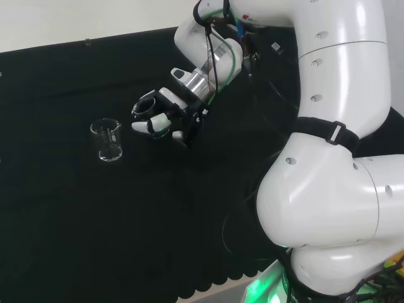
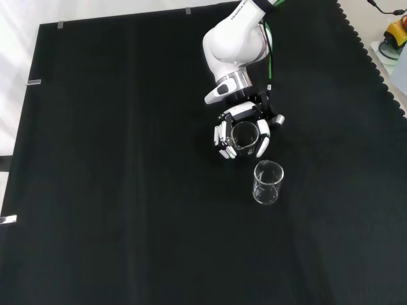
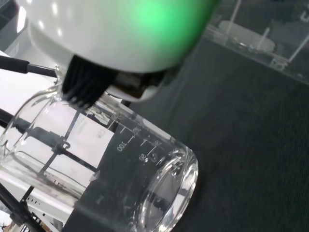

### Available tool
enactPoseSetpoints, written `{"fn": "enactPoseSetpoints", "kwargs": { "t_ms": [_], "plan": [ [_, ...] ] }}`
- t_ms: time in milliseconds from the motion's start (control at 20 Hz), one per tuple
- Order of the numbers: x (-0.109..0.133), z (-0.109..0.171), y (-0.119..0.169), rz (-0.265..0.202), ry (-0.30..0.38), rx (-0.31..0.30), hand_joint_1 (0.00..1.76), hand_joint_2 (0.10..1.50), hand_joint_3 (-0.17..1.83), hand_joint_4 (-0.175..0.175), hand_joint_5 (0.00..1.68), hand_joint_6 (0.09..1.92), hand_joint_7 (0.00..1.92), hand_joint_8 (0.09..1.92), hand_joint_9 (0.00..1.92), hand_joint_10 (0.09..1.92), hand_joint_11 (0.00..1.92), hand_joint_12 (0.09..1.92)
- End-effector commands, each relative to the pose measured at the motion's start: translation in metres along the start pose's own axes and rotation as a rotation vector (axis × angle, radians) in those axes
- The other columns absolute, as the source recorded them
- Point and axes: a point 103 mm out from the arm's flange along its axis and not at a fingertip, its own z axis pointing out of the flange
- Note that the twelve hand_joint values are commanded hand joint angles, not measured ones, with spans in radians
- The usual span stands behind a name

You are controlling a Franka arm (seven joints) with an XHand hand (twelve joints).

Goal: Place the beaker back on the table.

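In the front view my hand (image 2: 224, 136) has its fingers and thumb curled round a clear glass beaker (image 2: 245, 136), whose round rim shows between them. The wrist view has this beaker (image 3: 120, 164) close under the blurred palm (image 3: 111, 43), tilted, with printed scale marks on its wall and its thick base toward the black cloth. From the head view the hand (image 1: 165, 120) hangs a little above the cloth; whether the held beaker touches the cloth I cannot tell. A second clear beaker (image 1: 107, 140) (image 2: 268, 183) stands upright on the cloth, just apart from the fingertips.
The black cloth (image 2: 114, 190) runs wide on all sides of the hand. Its scalloped edge (image 2: 375, 60) lies at the front view's right, with an orange object (image 2: 397, 30) beyond it. My arm's white links (image 1: 341, 158) stand at the head view's right.
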Motion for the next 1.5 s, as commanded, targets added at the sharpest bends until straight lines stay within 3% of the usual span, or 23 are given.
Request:
{"fn": "enactPoseSetpoints", "kwargs": {
  "t_ms": [50,150,1250,1350,1500],
  "plan": [
    [0.001,0.006,0.002,0.003,-0.003,-0.007,1.45,0.47,0.85,-0.175,1.37,0.64,1.6,0.23,1.41,0.38,1.03,0.8],
    [-0.003,-0.005,-0.006,0.004,0.007,-0.003,1.45,0.47,0.85,-0.175,1.37,0.64,1.6,0.23,1.41,0.38,1.03,0.8],
    [-0.007,0.002,-0.007,0.034,-0.004,0.014,1.44,0.48,0.84,-0.175,1.35,0.65,1.62,0.2,1.4,0.39,1.02,0.8],
    [-0.007,0.001,-0.007,0.037,-0.007,0.018,1.44,0.49,0.83,-0.175,1.33,0.69,1.58,0.27,1.37,0.45,1.0,0.8],
    [-0.006,0.002,-0.006,0.035,-0.004,0.031,1.44,0.51,0.86,-0.175,1.26,0.83,1.47,0.52,1.28,0.63,0.95,0.82]
  ]
}}
